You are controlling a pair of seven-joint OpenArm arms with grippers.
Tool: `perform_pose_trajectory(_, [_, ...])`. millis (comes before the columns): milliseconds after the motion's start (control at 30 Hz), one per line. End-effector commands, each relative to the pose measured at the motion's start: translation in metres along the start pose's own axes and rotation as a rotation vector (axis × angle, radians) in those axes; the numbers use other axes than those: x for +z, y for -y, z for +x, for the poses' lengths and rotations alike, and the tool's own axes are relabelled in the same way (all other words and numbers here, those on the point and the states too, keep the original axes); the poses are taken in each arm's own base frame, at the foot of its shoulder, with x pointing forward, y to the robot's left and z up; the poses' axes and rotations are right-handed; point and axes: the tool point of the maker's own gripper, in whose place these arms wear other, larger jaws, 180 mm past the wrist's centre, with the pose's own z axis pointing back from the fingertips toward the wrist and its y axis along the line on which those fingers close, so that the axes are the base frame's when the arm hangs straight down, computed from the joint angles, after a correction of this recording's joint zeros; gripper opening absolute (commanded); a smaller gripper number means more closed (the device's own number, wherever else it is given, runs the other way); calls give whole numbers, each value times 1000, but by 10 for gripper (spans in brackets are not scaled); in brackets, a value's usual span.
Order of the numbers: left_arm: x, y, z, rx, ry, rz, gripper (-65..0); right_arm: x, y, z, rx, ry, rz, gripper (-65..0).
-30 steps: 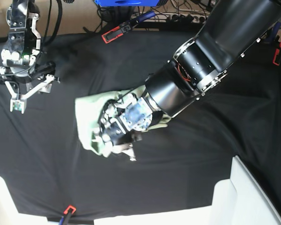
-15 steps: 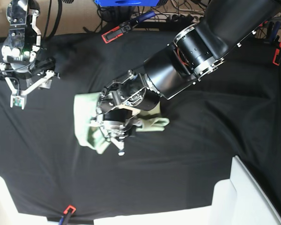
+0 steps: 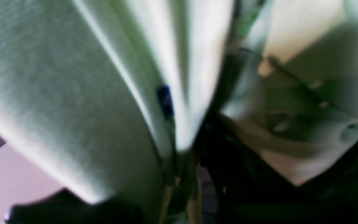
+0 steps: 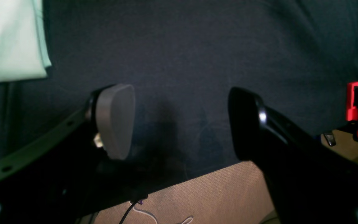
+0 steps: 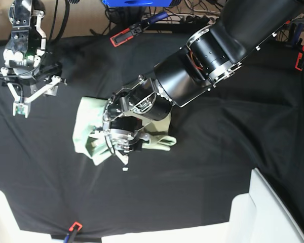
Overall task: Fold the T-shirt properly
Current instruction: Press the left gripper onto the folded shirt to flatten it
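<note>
Base view: the T-shirt (image 5: 86, 129), bunched, lies left of centre on the black-clothed worktop (image 5: 233, 152). The left gripper (image 5: 122, 154), jaws pressed together, pinches its fabric. The right gripper (image 5: 28, 96), spread and empty, hangs at upper left.

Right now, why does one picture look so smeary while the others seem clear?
Left wrist view: the T-shirt sits too close, so it blurs; only its blue mark stands out. Right wrist view: dim, the right pincer shadowing the black cloth. Base view: evenly lit, sharp.
</note>
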Motion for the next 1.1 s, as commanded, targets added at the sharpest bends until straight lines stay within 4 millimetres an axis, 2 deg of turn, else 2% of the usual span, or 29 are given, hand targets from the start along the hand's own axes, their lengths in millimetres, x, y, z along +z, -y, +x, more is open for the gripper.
perform_pose_trajectory(0, [7,-23,6,2,3,51,-650,3,5,14,-1,48,-15,-209])
perform_pose_trajectory(267, [7,-22,5,3,1,48,-650,3,3,20,-2,60,-12,-209])
perform_pose_trajectory(333, [7,-22,5,3,1,48,-595,3,3,20,-2,60,-12,-209])
perform_pose_trajectory(467, [8,-28,0,6,-26,57,-378,3,3,20,-2,60,-12,-209])
perform_pose_trajectory(567, [11,-44,-4,23,-34,81,-280,3,3,20,-2,60,-12,-209])
perform_pose_trajectory(700, [13,-67,-21,117,-66,95,-218,3,3,20,-2,60,-12,-209])
perform_pose_trajectory(867, [24,-89,-18,154,-37,136,-143,3,3,20,-1,60,-11,-209])
perform_pose_trajectory(1067, [48,-110,1,179,50,205,-143,3,2,20,-2,59,-10,-209])
